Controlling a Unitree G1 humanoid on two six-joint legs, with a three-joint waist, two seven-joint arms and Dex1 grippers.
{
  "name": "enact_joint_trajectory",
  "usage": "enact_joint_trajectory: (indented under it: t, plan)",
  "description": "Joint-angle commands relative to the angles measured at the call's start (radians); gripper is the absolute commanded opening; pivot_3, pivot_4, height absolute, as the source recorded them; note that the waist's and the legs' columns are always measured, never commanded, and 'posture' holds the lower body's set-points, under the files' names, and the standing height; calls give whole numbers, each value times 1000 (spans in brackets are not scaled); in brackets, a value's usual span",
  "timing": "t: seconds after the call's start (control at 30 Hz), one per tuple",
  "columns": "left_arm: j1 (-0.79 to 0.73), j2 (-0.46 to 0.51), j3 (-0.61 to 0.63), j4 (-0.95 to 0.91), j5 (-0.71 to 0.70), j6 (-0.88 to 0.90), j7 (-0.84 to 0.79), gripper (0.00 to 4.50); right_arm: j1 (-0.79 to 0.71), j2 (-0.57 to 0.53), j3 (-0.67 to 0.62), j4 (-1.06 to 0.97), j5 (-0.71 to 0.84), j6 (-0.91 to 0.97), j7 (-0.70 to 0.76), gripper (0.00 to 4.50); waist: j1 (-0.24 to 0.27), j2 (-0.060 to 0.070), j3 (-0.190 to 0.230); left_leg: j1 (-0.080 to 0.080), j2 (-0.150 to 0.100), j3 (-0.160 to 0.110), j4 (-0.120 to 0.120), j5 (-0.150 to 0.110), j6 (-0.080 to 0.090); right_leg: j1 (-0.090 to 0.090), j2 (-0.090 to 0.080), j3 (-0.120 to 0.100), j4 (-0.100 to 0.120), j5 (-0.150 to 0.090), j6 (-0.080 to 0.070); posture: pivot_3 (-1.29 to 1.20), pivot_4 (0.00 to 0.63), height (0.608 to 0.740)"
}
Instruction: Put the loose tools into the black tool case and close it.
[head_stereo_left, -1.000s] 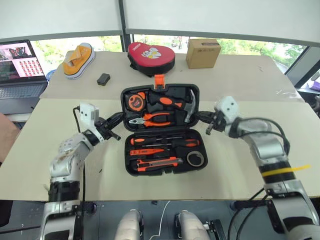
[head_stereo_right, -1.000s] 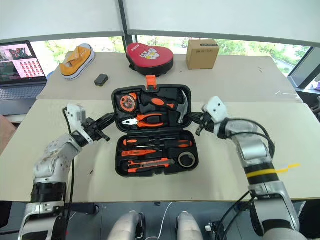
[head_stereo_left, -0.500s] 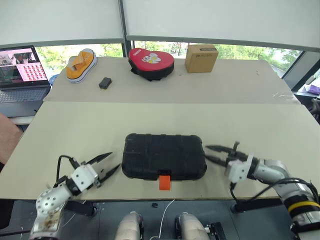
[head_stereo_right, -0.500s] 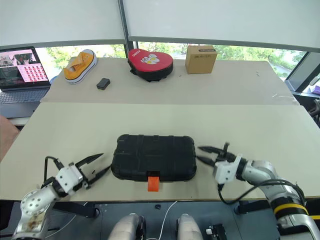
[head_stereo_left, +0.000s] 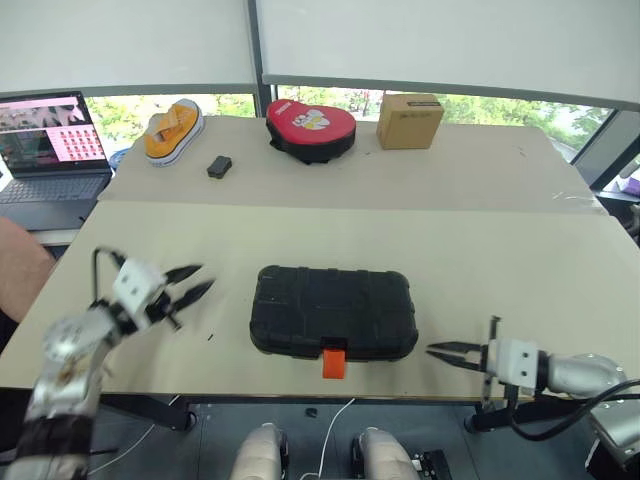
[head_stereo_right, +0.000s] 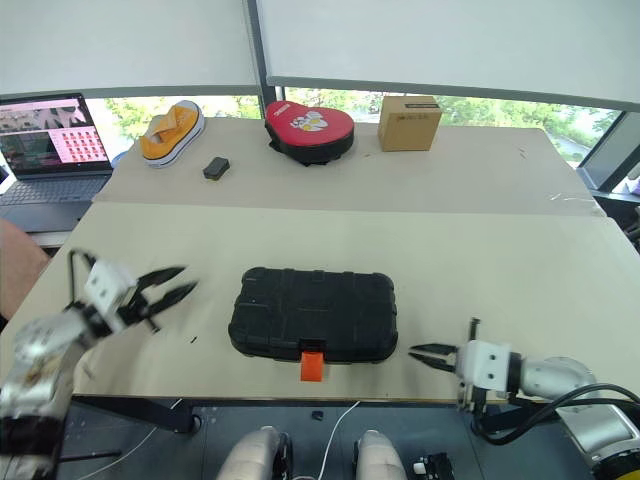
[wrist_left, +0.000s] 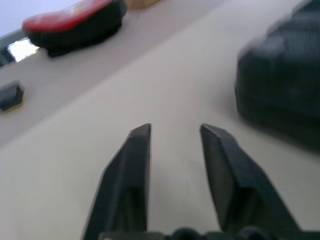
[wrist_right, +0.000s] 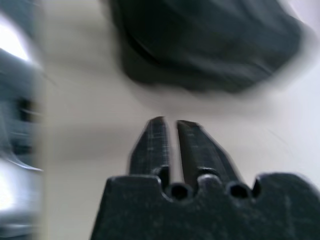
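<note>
the right end effector hung at the near edge of the pale bench, fingers slightly parted on nothing, just right of the rounded black moulded plastic tool case. the case lay shut at the bench's near middle, its small orange latch jutting over the front edge. the left end effector hovered left of it, fingers parted, empty. risk, as a judgement: the latch looked unfastened, so a nudge could slide the case off or spring the lid
</note>
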Motion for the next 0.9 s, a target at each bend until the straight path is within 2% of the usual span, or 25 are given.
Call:
enact_joint_trajectory:
  t: [0.03,0.17,0.33,0.53,0.63,0.77,0.9]
  plan:
    - [-96,-33,-84,73,52,71,-18,105,11,8,20,-107,-25,171,9,0,-6,0,0,0,0,1,0,-1,1,0,0,1,0,-1,1,0,150,740]
    - [-182,-63,-171,203,114,71,-74,105,-52,88,56,-141,-98,303,-25,0,-16,0,0,-4,-1,1,0,-2,2,-4,4,2,-1,-1,2,0,150,740]
    - [-216,-85,-198,285,135,61,-119,105,-134,174,65,-138,-176,385,-51,0,-24,-1,1,-6,1,0,0,0,0,-8,9,3,1,-1,0,0,150,740]
    - [-123,-42,-163,135,61,176,-203,105,-236,263,16,-26,-252,372,-109,0,-25,-1,1,-8,1,1,0,0,-1,-11,8,5,2,-1,0,0,150,740]
    - [-23,-3,-108,-5,-24,241,-245,105,-306,304,3,68,-264,321,-117,0,-26,-1,1,-10,1,2,1,0,-1,-13,8,5,4,-1,0,0,150,740]
    - [121,8,-28,-183,-90,271,-202,105,-407,350,6,216,-289,254,-110,0,-28,-1,1,-12,2,1,1,0,-2,-16,8,6,5,-1,0,0,150,740]
    - [156,9,35,-255,-167,324,-184,105,-439,361,-8,294,-295,213,-101,0,-15,-1,2,-12,2,0,1,2,-3,-16,7,4,5,0,0,0,150,740]
